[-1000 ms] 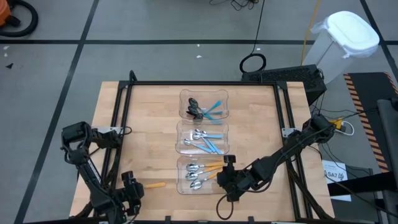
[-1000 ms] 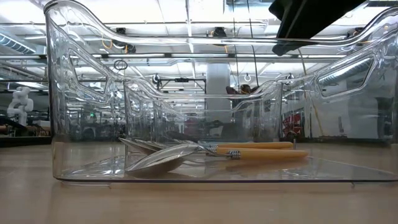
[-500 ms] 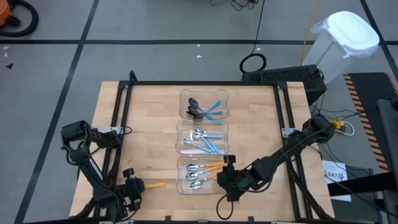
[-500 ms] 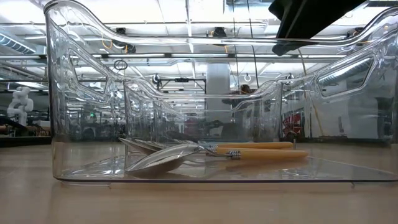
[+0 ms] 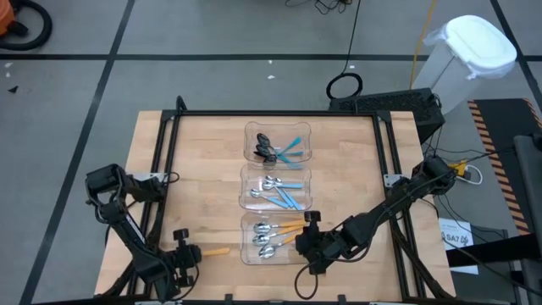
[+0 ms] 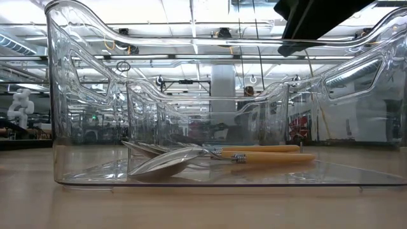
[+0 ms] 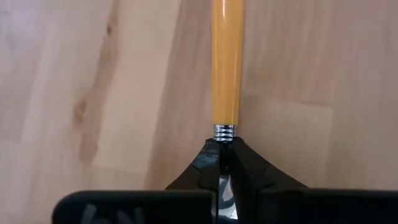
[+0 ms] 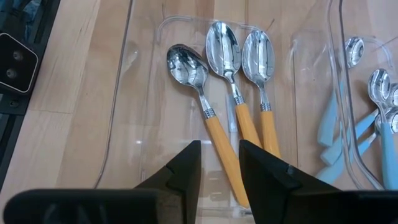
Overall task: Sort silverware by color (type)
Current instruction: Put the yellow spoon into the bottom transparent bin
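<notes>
An orange-handled spoon (image 5: 212, 251) lies on the wood table near its near left corner. My left gripper (image 5: 183, 254) is shut on its metal end. Three clear bins stand in a row down the table's middle. The far bin (image 5: 278, 129) holds dark-bowled, blue-handled spoons (image 5: 273, 151). The middle bin (image 5: 277, 169) has silver, blue-handled spoons (image 5: 278, 191). The near bin (image 5: 246, 241) holds three silver, orange-handled spoons (image 8: 236, 93). My right gripper (image 8: 220, 163) hovers open over the near bin's right end, with nothing between its fingers. My left gripper pinches the spoon's silver neck (image 7: 224, 163), just behind the ribbed collar (image 7: 225, 131), between its two fingers. The fingers come from the table's left, slanting down, and lie along the spoon. The orange handle (image 7: 227, 62) points away from the gripper, low over the wood.
A black metal frame (image 5: 165, 161) borders the table on the left, far and right sides. The low view looks through the near bin's clear wall (image 6: 76, 95), with my right arm (image 6: 318, 19) dark above it. Bare wood lies left and right of the bins.
My left gripper has shut on the loose spoon's metal end and crept slightly toward the bins. The spoon has shifted slightly toward them. My right gripper has kept still.
</notes>
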`<action>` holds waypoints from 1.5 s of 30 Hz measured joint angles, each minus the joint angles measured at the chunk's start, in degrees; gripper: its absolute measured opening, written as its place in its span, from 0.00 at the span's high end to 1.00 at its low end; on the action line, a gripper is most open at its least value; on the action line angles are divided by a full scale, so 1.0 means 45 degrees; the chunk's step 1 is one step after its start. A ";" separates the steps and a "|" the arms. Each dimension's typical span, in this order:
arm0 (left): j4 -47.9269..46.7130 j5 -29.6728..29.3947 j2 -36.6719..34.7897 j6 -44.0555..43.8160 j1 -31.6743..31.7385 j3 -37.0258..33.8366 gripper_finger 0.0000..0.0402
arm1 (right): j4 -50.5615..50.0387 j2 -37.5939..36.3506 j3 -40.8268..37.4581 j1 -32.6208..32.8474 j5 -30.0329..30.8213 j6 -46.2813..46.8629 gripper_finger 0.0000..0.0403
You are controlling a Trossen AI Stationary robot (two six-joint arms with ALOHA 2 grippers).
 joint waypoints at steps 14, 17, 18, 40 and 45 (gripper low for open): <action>-0.4118 -0.1142 0.0029 -0.0828 0.0054 0.2167 0.96 | 0.0058 -0.0005 0.0000 0.0000 0.0019 -0.0097 0.74; -0.4776 -0.1881 0.0029 -0.1062 0.0040 0.2779 0.96 | 0.0071 -0.0005 -0.0005 0.0000 0.0023 -0.0097 0.74; -0.5063 -0.2188 0.0027 -0.1168 0.0045 0.3008 0.96 | 0.0080 -0.0005 -0.0005 0.0000 0.0027 -0.0097 0.74; -0.8005 -0.5215 0.0000 -0.0491 0.0268 0.5604 0.96 | 0.2446 -0.0005 -0.0005 0.0000 0.0087 -0.1716 0.74; -0.7900 -0.5423 0.0000 0.0046 0.0769 0.5609 0.96 | 0.3145 -0.0005 -0.0005 0.0025 0.0728 -0.2131 0.74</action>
